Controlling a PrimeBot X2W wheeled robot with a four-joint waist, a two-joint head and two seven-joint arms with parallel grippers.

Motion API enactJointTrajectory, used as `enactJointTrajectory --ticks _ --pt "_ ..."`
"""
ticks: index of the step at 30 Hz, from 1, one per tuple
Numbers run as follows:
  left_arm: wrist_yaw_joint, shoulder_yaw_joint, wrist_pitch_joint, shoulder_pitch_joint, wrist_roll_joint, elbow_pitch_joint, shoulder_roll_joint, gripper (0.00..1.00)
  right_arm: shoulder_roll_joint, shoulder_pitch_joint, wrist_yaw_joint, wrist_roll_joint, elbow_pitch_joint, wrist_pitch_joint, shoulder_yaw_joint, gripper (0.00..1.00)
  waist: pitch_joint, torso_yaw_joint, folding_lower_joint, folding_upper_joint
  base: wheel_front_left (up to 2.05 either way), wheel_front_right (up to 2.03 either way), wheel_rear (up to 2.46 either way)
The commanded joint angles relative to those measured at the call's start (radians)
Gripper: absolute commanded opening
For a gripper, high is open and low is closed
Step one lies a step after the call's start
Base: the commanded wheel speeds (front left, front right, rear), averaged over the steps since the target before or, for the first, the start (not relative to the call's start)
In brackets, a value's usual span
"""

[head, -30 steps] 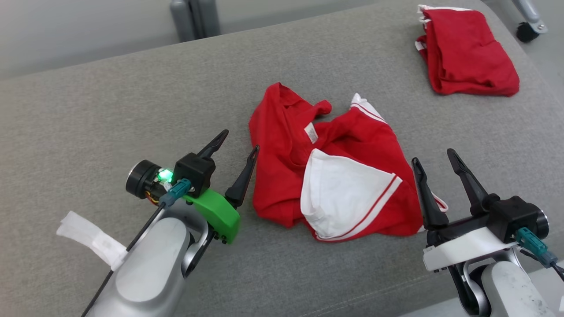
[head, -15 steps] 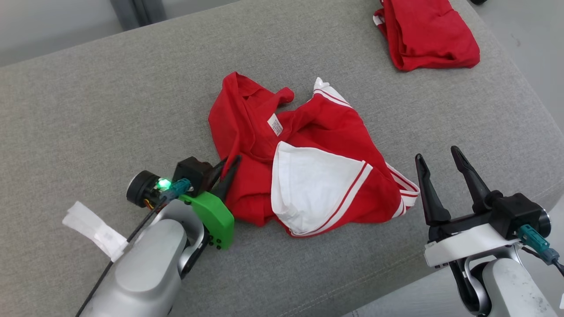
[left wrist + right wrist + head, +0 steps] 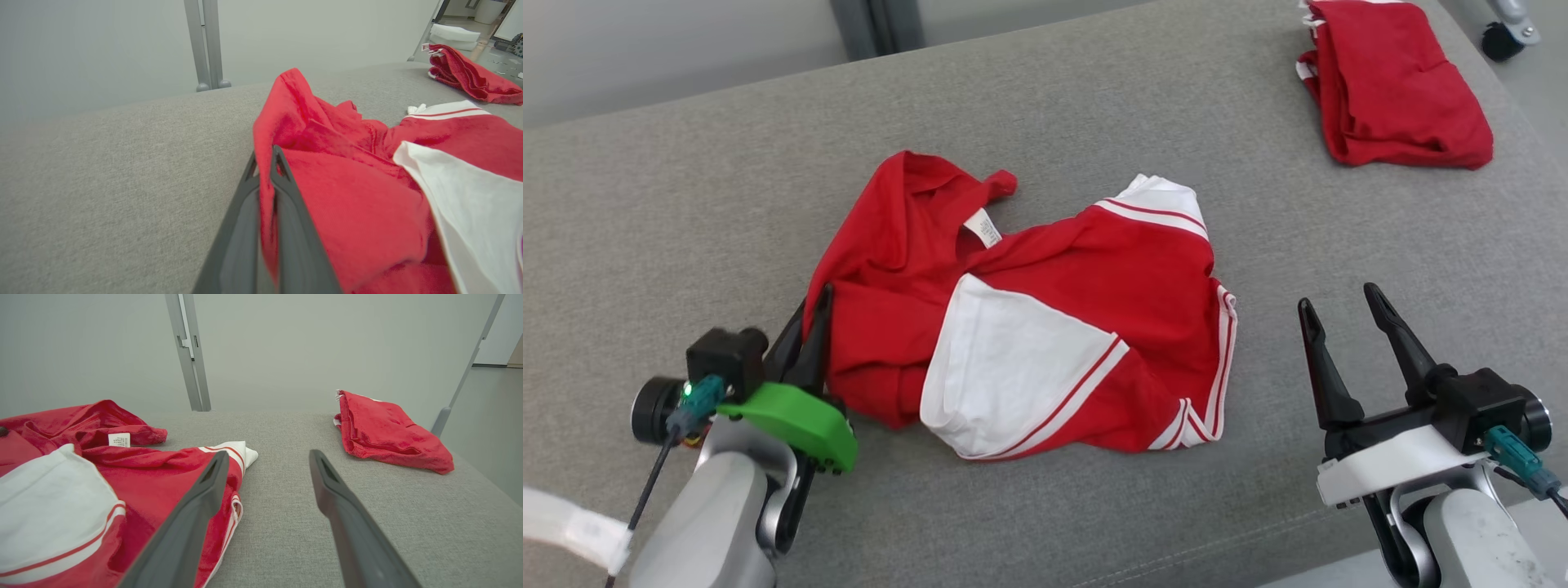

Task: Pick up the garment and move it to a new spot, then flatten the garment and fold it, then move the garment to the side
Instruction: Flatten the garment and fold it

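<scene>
A crumpled red garment (image 3: 1045, 278) with white panels and red-white stripes lies in the middle of the grey cushioned surface (image 3: 686, 212). My left gripper (image 3: 813, 306) is shut on the garment's left edge. In the left wrist view the red cloth (image 3: 347, 196) is pinched between the two dark fingers (image 3: 245, 196) of my left gripper (image 3: 265, 157). My right gripper (image 3: 1339, 298) stands open to the right of the garment, a short way off it. In the right wrist view the garment (image 3: 143, 473) lies left of my open right gripper (image 3: 267, 457).
A second red garment (image 3: 1396, 82), folded, lies at the far right corner of the surface; the right wrist view has this folded garment (image 3: 388, 433) at upper right. The surface's front edge (image 3: 1176, 563) runs just before my arms. A grey post (image 3: 206, 41) stands behind.
My left gripper has closed on the garment's left edge and pulled it leftward, spreading the cloth out. The head camera has shifted. My right gripper stays open.
</scene>
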Motion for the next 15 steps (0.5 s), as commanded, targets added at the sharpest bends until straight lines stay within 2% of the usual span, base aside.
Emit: enactJointTrajectory --ticks 1,7,11,12,13,14,15 --pt "0.013 0.02 -0.005 0.046 0.0 -0.022 0.01 0.0 -0.006 0.006 -0.001 -0.005 0.003 -0.002 0.0 1.0 -0.021 0.044 0.0 0.0 0.0 0.0 0.0" --pt "0.044 0.108 -0.005 0.199 -0.012 -0.097 0.001 0.0 -0.014 0.009 -0.001 -0.004 0.011 -0.002 0.0 1.0 -0.033 0.079 0.0 0.0 0.0 0.0 0.0" --pt "0.037 0.126 -0.005 0.255 -0.001 -0.112 -0.019 0.0 -0.016 0.018 -0.001 -0.002 0.018 -0.003 0.009 1.0 -0.045 0.097 0.0 0.0 0.0 0.0 0.0" --pt "0.037 0.132 -0.005 0.26 0.002 -0.115 -0.025 0.13 -0.018 0.017 -0.001 0.0 0.02 -0.002 0.014 1.0 -0.049 0.102 0.0 0.0 0.0 0.0 0.0" --pt "0.037 0.138 -0.005 0.262 0.009 -0.12 -0.03 0.76 -0.019 0.016 -0.001 0.002 0.021 -0.002 0.018 1.0 -0.052 0.108 0.0 0.0 0.0 0.0 0.0" --pt "0.038 0.144 -0.005 0.262 0.018 -0.125 -0.037 1.0 -0.021 0.014 -0.001 0.004 0.022 -0.003 0.027 1.0 -0.056 0.115 0.0 0.0 0.0 0.0 0.0" --pt "0.038 0.148 -0.005 0.26 0.026 -0.132 -0.043 1.0 -0.023 0.011 -0.001 0.006 0.023 -0.002 0.035 1.0 -0.06 0.121 0.0 0.0 0.0 0.0 0.0"
